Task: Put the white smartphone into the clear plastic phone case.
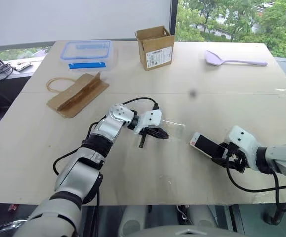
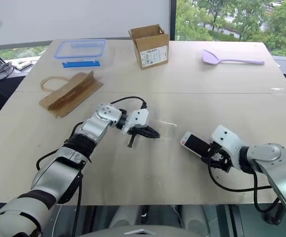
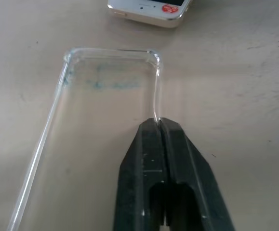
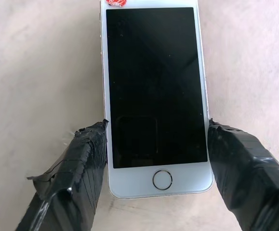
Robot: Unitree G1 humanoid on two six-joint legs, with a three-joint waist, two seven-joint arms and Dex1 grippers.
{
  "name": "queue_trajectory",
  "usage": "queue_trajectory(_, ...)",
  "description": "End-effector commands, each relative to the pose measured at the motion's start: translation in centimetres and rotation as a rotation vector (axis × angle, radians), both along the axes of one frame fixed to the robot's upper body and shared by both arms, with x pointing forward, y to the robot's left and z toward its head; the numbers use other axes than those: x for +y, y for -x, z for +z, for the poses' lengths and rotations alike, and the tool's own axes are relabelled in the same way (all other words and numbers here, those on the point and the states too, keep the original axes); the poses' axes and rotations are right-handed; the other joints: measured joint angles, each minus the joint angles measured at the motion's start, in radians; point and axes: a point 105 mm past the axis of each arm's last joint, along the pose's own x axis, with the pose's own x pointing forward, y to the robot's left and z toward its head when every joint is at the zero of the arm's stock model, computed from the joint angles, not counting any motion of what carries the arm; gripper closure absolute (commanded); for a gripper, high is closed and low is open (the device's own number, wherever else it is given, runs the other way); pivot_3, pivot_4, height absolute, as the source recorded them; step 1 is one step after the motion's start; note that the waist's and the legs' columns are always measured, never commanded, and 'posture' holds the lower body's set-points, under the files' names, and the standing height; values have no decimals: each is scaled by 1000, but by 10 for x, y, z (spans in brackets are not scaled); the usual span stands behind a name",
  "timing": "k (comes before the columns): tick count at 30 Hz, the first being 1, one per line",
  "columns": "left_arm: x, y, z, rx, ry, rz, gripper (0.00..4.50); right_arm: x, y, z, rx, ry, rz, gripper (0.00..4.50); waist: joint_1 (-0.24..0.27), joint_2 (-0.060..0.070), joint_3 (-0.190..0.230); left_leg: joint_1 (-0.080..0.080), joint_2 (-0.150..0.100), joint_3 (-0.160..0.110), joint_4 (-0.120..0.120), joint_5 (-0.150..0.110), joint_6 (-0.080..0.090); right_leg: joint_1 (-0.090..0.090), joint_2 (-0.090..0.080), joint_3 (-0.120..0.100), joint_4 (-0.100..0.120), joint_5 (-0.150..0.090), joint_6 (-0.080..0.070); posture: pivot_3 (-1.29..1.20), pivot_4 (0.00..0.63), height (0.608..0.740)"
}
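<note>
The tabletop (image 1: pixel 147 168) is pale and wide. On it, the left arm reaches from the seven o'clock corner of the head view toward the centre, wrist bent so that the left end effector (image 1: pixel 155 132) points across to three o'clock and slightly downward. Its two black fingers are pressed together, pinching one long side wall of the clear plastic phone case (image 3: pixel 105 96), which lies open side up at the middle of the tabletop, nearly invisible apart from its glinting rim and rounded corners.

The right arm comes in from four o'clock, its right end effector (image 4: pixel 156 159) aimed toward ten o'clock. Its fingers (image 4: pixel 81 159) stand apart and clamp the long edges of the white smartphone (image 1: pixel 205 144) near the home button. The phone faces screen up, black glass with a white bezel, its far end carrying a red sticker and lying just beside the case's end.
</note>
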Motion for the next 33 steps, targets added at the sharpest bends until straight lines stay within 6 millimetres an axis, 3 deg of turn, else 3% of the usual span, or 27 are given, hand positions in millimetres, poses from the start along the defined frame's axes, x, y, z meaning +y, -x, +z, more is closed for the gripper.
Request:
queue_trajectory(1,16,13,-1,27,-21,51,4483,9,0,24,-119,-62,32,1625,-15,0,0,0,1,-1,0,0,0,0,0,1,0,0,0,0,150,740)
queue_trajectory(4,21,25,3,46,-29,136,4483,14,1,33,-164,-103,56,1625,-21,0,0,1,2,-3,-1,0,0,-1,1,2,0,0,0,0,150,740)
queue_trajectory(10,8,37,14,44,11,230,4483,18,1,44,-194,-115,103,1625,-11,0,0,1,3,-2,-1,0,0,0,1,2,1,0,0,0,150,740)
queue_trajectory(20,-28,8,10,-11,-5,207,4483,22,-12,68,-264,-61,198,1625,-7,0,0,1,0,0,0,0,0,0,1,1,0,0,0,0,150,740)
queue_trajectory(27,-36,-5,12,-12,51,255,4483,30,-16,78,-284,-56,274,1625,-11,0,1,0,0,0,0,0,0,0,1,1,0,0,0,0,150,740)
queue_trajectory(30,-41,4,25,19,155,252,3755,35,-20,80,-292,-71,289,1625,-11,0,1,0,0,-1,0,0,0,0,0,1,0,0,1,0,150,740)
queue_trajectory(33,-42,11,38,-10,237,298,2379,30,-17,81,-286,-81,295,1625,-12,0,1,0,1,-3,0,0,0,-1,0,2,0,0,0,0,150,740)
